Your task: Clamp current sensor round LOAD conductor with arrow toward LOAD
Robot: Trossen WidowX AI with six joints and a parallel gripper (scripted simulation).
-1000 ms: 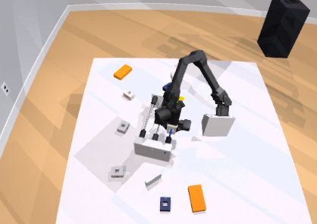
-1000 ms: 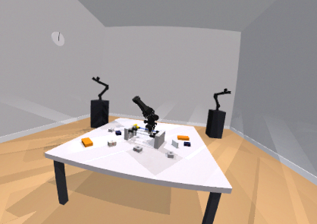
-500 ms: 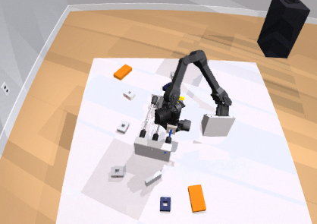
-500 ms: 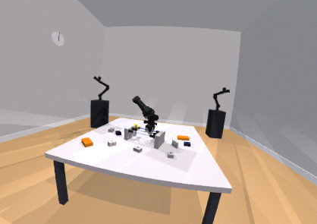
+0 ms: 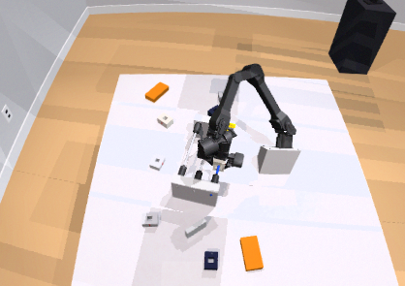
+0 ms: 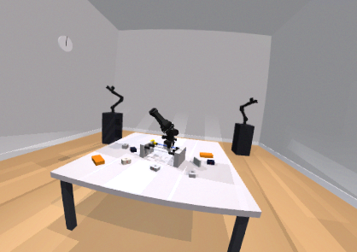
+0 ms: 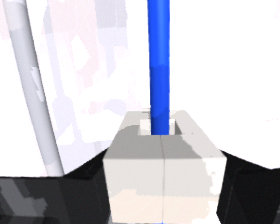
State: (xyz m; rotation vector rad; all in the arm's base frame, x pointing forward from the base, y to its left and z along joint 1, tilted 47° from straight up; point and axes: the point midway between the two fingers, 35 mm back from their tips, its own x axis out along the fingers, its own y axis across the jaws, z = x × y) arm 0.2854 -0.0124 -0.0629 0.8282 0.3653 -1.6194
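Note:
The pale grey sensor (image 5: 219, 164) (image 7: 136, 180) sits round the blue conductor (image 5: 217, 171) (image 7: 160, 60), which runs through its square hole. Its two halves meet at a thin straight seam in the wrist view. My gripper (image 5: 221, 161) (image 6: 170, 146) (image 7: 155, 145) is part open, with one finger close beside each side of the sensor. Any gap between fingers and sensor is too small to make out. A light grey conductor (image 7: 28, 85) runs to the left of the blue one. The arrow and the LOAD marking cannot be read.
The conductors run to a grey end wall (image 5: 194, 193) (image 6: 179, 156). Orange blocks (image 5: 157, 92) (image 5: 251, 253), a dark blue square part (image 5: 210, 264), a grey bar (image 5: 196, 228) and several small pale parts lie around the fixture. The arm's grey base block (image 5: 277, 161) stands to its right.

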